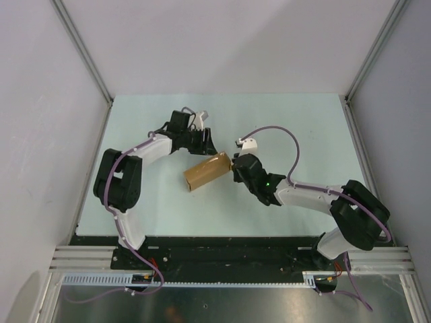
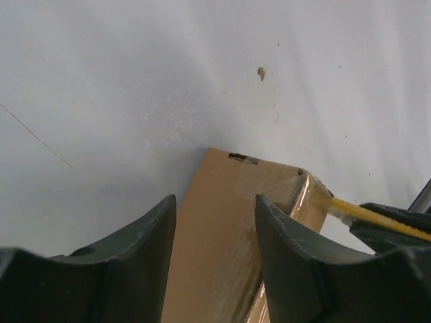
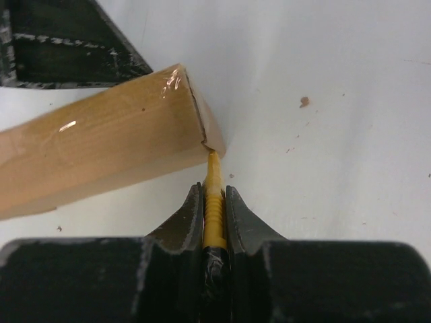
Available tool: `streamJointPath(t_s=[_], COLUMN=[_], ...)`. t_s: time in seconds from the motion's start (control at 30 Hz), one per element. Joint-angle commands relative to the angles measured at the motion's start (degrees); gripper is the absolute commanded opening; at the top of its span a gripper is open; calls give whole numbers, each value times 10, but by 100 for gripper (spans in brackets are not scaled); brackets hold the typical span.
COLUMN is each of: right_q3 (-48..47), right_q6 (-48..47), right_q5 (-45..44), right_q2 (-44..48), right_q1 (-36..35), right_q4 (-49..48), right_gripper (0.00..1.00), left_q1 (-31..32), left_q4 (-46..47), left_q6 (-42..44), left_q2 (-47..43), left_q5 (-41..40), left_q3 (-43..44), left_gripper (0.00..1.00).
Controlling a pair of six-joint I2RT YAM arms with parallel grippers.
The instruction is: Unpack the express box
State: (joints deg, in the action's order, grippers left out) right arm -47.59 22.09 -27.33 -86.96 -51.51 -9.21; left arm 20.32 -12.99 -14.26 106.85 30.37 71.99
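Top external view: one express box point(image 1: 207, 172), plain brown cardboard, lies flat near the middle of a pale desk point(image 1: 283, 128), turned at a slant. Two robot arms reach toward it, one from each side.

The left pincer point(image 1: 204, 142) hangs at the box's far long edge. In the left wrist view its two dark fingers point(image 2: 145, 256) stand well apart and grip nothing. The box fills the gap between them from below, and whether either finger touches the cardboard cannot be told.

The right pincer point(image 3: 214, 192) sits at the box's right end. It is closed tight on one slim yellow utility knife point(image 3: 214, 176). The knife's tip meets the lower corner of that end. Glossy clear tape point(image 3: 135, 128) covers the box there.
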Motion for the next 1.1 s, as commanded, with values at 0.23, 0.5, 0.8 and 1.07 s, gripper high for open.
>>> streamJointPath(t_s=[0.23, 0.5, 0.8, 1.07], right_q3=[0, 0, 0, 22], right_q6=[40, 89, 84, 78], right_q5=[53, 95, 155, 200], right_q2=[50, 75, 133, 178], right_q1=[30, 61, 89, 126], right_q4=[-6, 48, 125, 128], right_gripper=[0, 0, 0, 0], left_q1=[6, 19, 71, 104], left_q4=[-11, -10, -19, -34], left_q6=[38, 119, 231, 263], left_q2=[-87, -120, -100, -61], left_q5=[-87, -4, 6, -105], left_q3=[36, 11, -20, -6], left_gripper=[73, 92, 94, 94])
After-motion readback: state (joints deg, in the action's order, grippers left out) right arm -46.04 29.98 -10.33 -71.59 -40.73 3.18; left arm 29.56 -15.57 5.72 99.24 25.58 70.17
